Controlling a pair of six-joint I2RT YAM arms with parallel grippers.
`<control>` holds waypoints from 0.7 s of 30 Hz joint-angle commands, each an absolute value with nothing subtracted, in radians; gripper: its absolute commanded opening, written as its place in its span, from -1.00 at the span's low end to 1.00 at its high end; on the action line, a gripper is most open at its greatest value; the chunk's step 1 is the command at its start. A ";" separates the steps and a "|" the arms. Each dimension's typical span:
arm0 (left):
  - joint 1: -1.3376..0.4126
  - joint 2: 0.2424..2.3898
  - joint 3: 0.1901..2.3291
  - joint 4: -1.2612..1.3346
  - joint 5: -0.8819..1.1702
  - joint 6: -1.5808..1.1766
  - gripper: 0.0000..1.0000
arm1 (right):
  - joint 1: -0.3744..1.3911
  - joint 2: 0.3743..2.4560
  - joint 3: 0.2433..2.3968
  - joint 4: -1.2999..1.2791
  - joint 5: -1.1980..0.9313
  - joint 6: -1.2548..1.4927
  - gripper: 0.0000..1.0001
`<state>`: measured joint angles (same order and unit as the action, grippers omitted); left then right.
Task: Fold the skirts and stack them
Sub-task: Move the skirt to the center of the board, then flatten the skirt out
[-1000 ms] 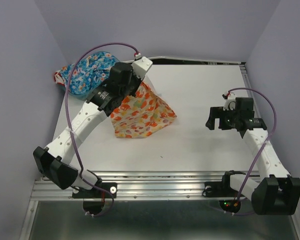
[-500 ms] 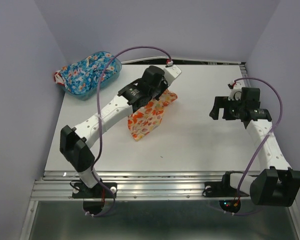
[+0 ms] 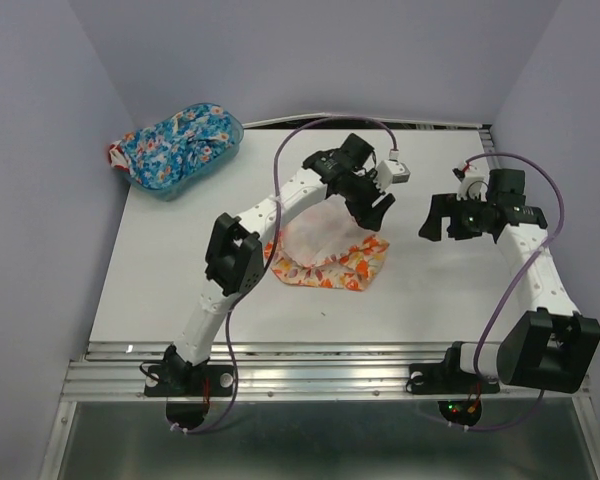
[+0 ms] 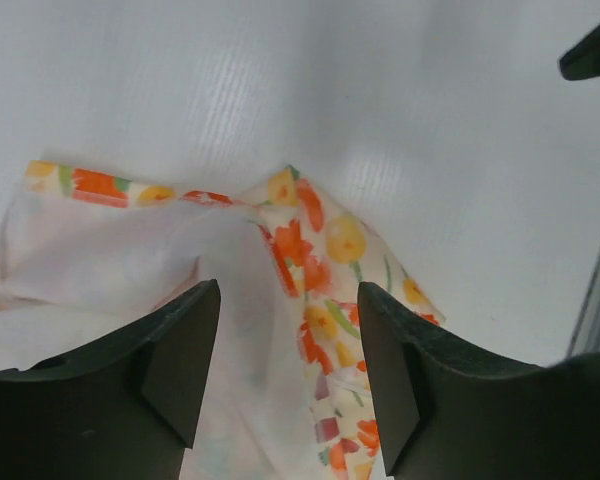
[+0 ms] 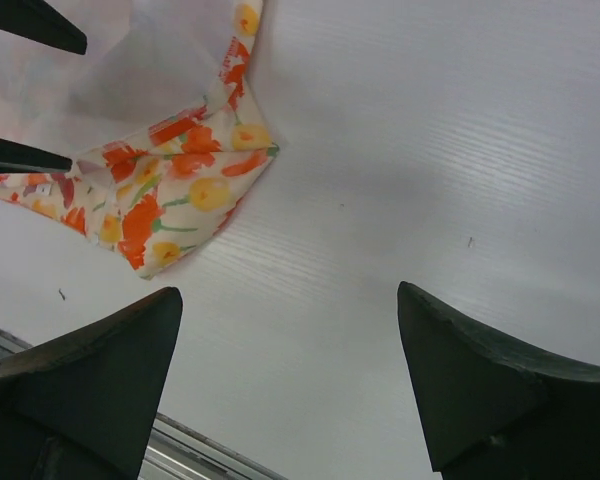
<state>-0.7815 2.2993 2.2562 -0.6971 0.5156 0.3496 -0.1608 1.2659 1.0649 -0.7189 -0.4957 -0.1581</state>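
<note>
Left claw hangs spread above one cream-yellow skirt lying mid-table; right claw spread, empty. One blue skirt fills one basket at the white table's far-left corner; lavender walls

skirt on table centre | other skirt in basket, far-left corner

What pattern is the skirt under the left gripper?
Cream-yellow skirt, orange-red flowers, green stems; right wrist view shows it best.
</note>
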 commanded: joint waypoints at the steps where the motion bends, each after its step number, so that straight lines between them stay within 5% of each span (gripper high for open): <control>1: -0.703 2.165 2.258 -0.833 0.770 0.380 0.40 | -0.164 1.269 1.127 -0.764 -0.623 -0.276 0.84; 8: -0.641 1.759 1.755 -0.752 0.606 0.618 0.24 | -0.135 1.190 1.055 -0.722 -0.678 -0.328 0.56; 12: -0.670 1.631 1.484 -0.677 0.441 0.751 0.08 | -0.100 1.313 1.026 -0.831 -0.641 -0.290 0.36; 21: -0.854 1.549 1.215 -0.295 0.120 0.729 0.20 | -0.089 1.609 1.094 -0.867 -0.764 -0.106 0.23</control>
<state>-0.7971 1.5749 1.2797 -0.5144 0.2871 0.7086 -0.0917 1.5314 1.0412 -0.8192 -0.6769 -0.2016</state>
